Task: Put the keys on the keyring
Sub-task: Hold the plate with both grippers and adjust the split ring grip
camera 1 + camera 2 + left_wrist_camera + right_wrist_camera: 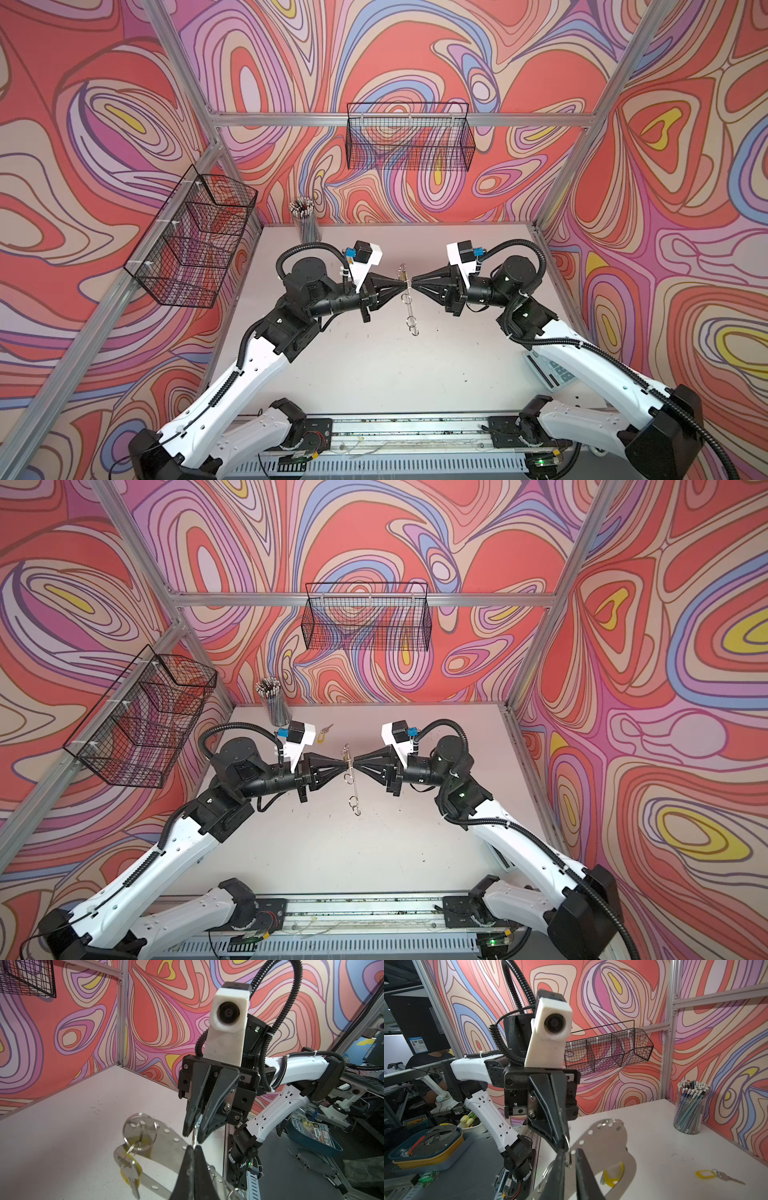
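Note:
In both top views the keyring point(408, 309) point(353, 787) hangs edge-on above the table's middle, between my two grippers. It is a silvery plate point(166, 1140) point(608, 1142) with holes and small wire rings along its edge. My left gripper point(194, 1147) point(403, 284) is shut on one of those rings. From the opposite side my right gripper point(570, 1150) point(415, 284) is closing on the same ring, tip to tip with the left. One key point(133, 1176) with a yellow tag hangs from a larger ring on the plate. A second key point(726, 1178) point(328, 728) lies loose on the table with its yellow tag point(706, 1174).
A clear cup of pencils point(305, 224) point(689, 1109) stands at the table's back left corner. Wire baskets hang on the back wall point(409, 137) and on the left wall point(195, 245). A small white device point(552, 370) lies under the right arm.

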Controlling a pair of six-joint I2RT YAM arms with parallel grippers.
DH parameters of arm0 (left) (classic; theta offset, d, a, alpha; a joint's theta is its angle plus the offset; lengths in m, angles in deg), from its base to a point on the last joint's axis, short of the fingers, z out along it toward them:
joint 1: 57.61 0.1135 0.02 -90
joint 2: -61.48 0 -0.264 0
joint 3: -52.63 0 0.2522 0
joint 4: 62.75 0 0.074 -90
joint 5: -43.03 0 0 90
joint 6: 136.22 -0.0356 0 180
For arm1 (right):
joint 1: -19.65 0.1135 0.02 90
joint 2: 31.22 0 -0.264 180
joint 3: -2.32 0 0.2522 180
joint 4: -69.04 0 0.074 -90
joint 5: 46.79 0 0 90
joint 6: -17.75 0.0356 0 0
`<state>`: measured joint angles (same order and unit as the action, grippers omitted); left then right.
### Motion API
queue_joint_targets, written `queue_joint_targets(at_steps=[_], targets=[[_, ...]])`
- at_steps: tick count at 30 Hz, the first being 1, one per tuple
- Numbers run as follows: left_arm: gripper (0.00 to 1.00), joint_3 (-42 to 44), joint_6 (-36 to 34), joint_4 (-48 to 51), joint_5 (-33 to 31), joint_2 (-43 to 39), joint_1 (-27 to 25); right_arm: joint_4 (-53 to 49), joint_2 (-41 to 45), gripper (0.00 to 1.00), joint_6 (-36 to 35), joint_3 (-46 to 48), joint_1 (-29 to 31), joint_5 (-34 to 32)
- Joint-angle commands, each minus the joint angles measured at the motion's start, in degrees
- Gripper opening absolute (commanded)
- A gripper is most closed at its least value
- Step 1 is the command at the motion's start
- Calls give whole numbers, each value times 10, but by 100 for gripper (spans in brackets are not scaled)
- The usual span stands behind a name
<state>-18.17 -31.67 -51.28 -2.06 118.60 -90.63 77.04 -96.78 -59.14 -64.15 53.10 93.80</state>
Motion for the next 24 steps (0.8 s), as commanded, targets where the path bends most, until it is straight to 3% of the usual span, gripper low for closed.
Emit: queue_joint_targets(at_steps=[1,4,14,17,24], targets=[[0,-25,-8,0,14,1,-2,14,-8,8,4,-17,-1,20],[0,-25,-7,-2,15,2,-2,15,-13,4,6,-20,-1,28],[0,-28,-3,-6,25,14,-2,26,-15,5,15,-20,-1,35],[0,-30,-1,-7,27,17,-2,30,-18,0,20,-20,0,38],[0,-30,7,-18,35,24,-2,49,-21,0,32,-14,0,48]])
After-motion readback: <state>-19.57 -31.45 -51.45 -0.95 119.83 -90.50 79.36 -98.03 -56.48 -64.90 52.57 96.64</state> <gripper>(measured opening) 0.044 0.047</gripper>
